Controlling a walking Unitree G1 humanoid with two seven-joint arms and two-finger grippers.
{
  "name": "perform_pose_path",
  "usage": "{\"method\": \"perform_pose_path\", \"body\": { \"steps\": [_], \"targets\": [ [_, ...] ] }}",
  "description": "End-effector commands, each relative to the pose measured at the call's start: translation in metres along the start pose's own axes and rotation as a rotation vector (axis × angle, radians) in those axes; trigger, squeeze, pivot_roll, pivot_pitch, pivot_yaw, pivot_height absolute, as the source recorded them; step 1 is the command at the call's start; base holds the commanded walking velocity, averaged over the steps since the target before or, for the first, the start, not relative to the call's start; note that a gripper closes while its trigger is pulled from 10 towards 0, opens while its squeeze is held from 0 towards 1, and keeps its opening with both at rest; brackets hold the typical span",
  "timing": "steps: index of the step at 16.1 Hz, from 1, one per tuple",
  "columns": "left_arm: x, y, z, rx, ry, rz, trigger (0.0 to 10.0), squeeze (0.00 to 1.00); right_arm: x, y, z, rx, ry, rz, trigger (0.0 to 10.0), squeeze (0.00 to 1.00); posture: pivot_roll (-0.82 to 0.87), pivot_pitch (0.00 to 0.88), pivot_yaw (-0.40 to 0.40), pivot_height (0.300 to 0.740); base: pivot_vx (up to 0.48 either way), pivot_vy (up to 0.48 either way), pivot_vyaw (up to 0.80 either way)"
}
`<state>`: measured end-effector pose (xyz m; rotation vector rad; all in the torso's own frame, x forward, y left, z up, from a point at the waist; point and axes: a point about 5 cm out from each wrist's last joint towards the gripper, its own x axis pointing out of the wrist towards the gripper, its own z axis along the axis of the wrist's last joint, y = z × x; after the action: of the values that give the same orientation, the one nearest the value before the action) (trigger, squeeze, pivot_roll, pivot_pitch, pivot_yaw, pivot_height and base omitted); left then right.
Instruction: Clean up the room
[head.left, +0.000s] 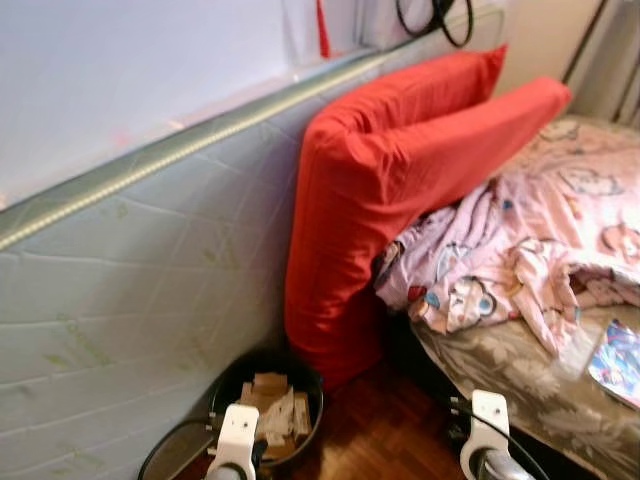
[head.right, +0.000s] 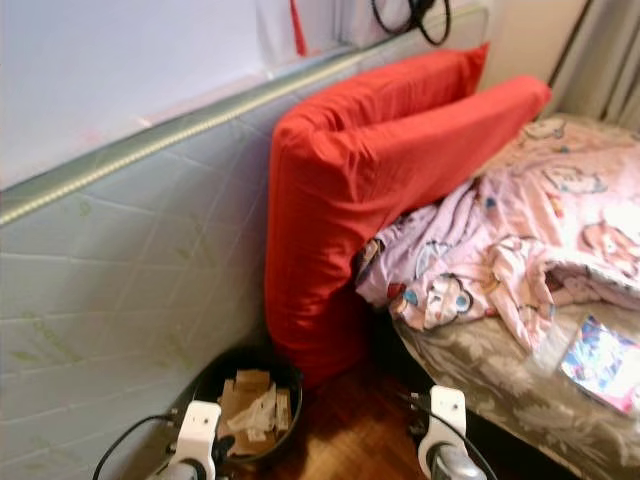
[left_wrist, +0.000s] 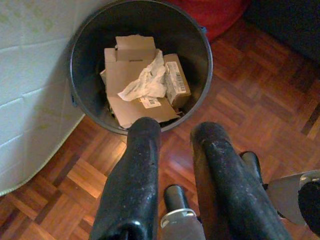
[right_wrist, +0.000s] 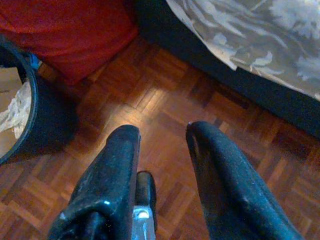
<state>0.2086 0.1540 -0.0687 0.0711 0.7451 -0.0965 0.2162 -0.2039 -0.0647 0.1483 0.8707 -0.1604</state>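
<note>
Black bin (left_wrist: 140, 65) (cardboard, tissue inside) beside mattress.

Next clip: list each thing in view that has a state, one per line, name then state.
Bin: upright on the floor, partly filled with cardboard and crumpled paper.
Red cushion: propped on end against the mattress.
Blanket: rumpled on the bed.
Left gripper: open, empty, above the bin's rim.
Right gripper: open, empty, over the floor.

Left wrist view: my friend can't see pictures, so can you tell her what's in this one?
A black bin on a wooden parquet floor holds flattened cardboard boxes and a crumpled white tissue. The left gripper hangs well above the floor beside it, fingers apart and holding nothing. A pale quilted mattress stands beside the bin.
</note>
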Motion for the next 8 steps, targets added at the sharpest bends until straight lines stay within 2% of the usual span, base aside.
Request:
{"method": "perform_pose_path", "body": {
  "steps": [1,6,8],
  "targets": [
    [0.0008,0.0057,0.0018,0.015,0.011,0.005,10.0,0.00,0.0002,-0.0012,0.0026,0.009,-0.011,-0.009,10.0,0.00,-0.05,0.000,0.028,0.740,0.000,-0.435,0.00],
    [0.0021,0.0065,0.0053,0.015,0.007,0.012,10.0,0.00,0.0004,-0.0021,0.0029,0.015,-0.002,-0.019,10.0,0.00,-0.05,0.000,0.027,0.740,0.000,-0.437,0.00],
    [0.0024,0.0065,0.0063,0.012,0.005,0.010,10.0,0.00,0.0005,-0.0016,0.0033,0.021,-0.002,-0.015,10.0,0.00,-0.06,0.000,0.028,0.740,0.000,-0.437,-0.74]
  ]
}}
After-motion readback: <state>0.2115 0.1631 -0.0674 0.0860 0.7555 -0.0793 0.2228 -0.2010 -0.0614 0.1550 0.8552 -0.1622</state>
